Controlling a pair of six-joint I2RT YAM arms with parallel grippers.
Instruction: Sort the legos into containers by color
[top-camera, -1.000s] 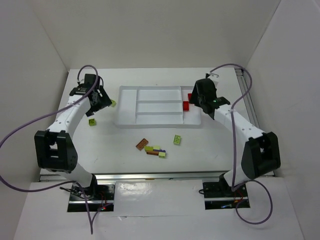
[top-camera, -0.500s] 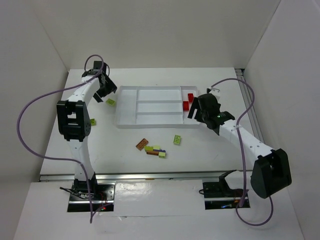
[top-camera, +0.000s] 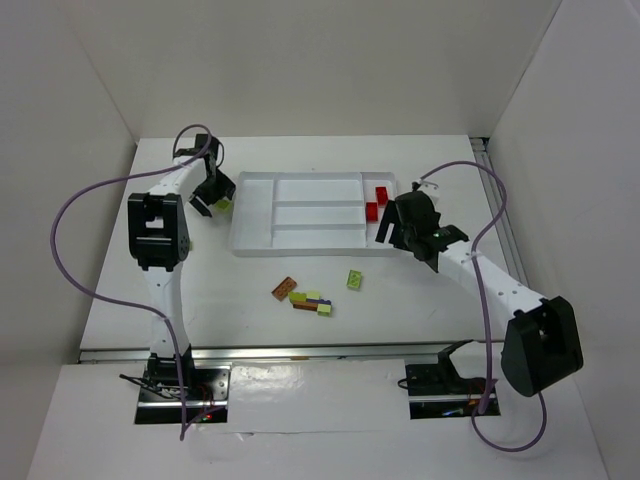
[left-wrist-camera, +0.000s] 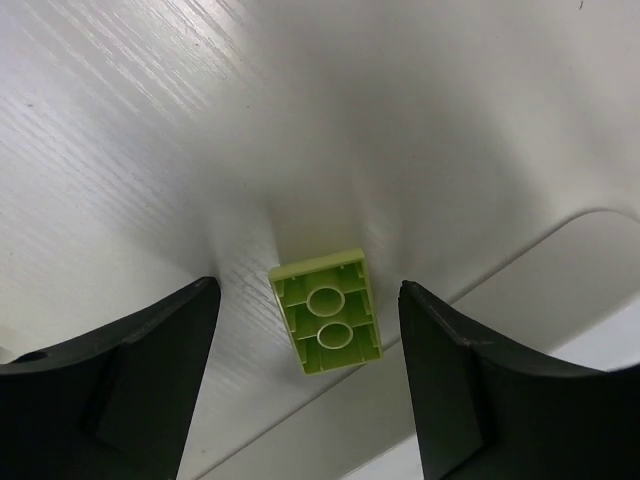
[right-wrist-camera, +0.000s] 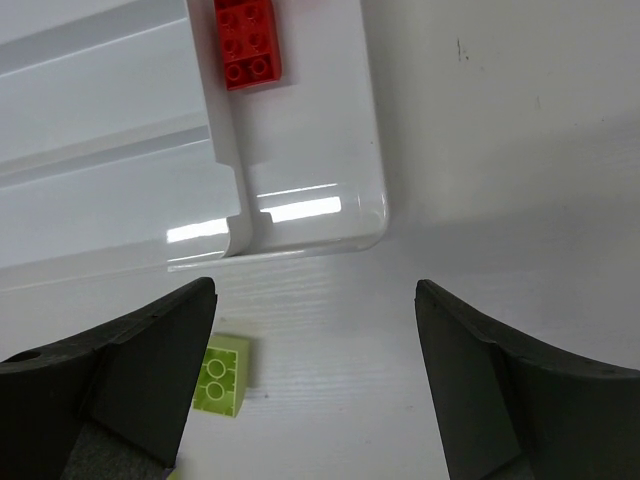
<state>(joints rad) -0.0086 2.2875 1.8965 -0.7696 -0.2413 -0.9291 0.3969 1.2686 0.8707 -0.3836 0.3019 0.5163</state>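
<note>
A lime green lego (left-wrist-camera: 325, 325) lies studs-down on the table, between the open fingers of my left gripper (left-wrist-camera: 310, 390) and untouched by them. In the top view it (top-camera: 221, 204) lies just off the left end of the white tray (top-camera: 315, 243), with the left gripper (top-camera: 210, 193) over it. Two red legos (top-camera: 381, 193) (top-camera: 372, 211) lie in the tray's right narrow section. My right gripper (top-camera: 393, 230) hovers open and empty off the tray's near right corner (right-wrist-camera: 330, 220). Its wrist view shows a red lego (right-wrist-camera: 247, 40) and a lime lego (right-wrist-camera: 222, 373).
In front of the tray lie a lime lego (top-camera: 354, 280), a brown-orange lego (top-camera: 285, 288) and a small cluster of lime, purple and brown legos (top-camera: 312, 301). The tray's three long sections (top-camera: 310, 187) hold nothing. White walls stand close on three sides.
My left arm has moved down and brought its gripper around the lime lego by the tray's left end. My right gripper has moved from the tray's right end toward its near corner.
</note>
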